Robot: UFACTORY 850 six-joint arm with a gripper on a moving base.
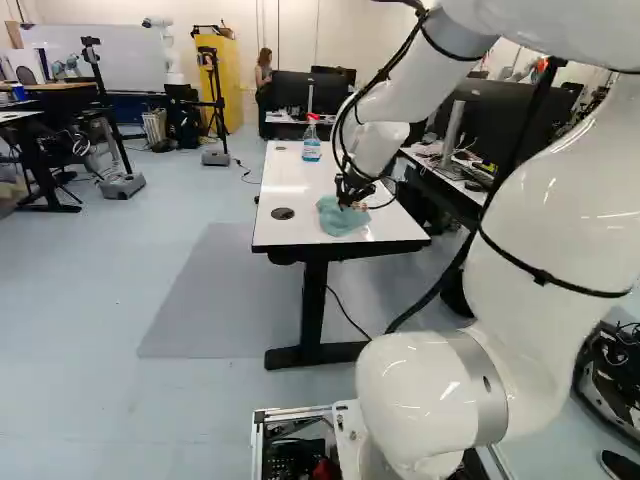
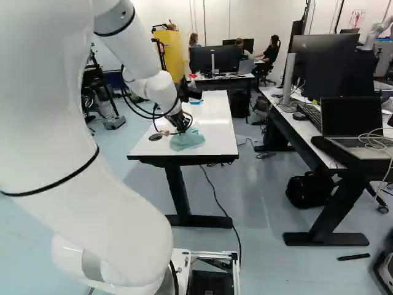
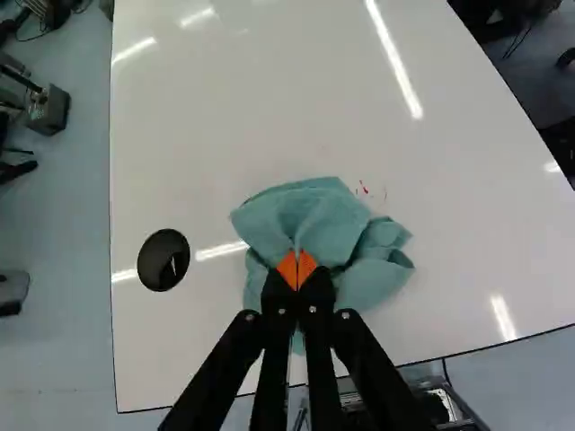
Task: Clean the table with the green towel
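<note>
1. Towel (image 3: 310, 211) is on the near end of the white bench (image 3: 216, 117), by the middle of the left base view. It lies bunched up, with loose folds around the grip.
2. The hand (image 3: 297, 271) is pinching a bit of the towel between its two tips. That leaves lots of soft cloth spread out to rub with.
3. The arm (image 2: 161, 92) reaches down from the upper left of the right base view, so the hand can keep the cloth on the bench.
4. Little red marks (image 3: 364, 188) show just beside the towel, past the tips. They look like the mess to wipe, so the next push should probably go over them.
5. The spray bottle (image 1: 311, 145) stands upright at the upper middle of the left base view, well out of the way.
6. The round black cap (image 3: 163, 260) is near the towel. It might catch a fold.
</note>
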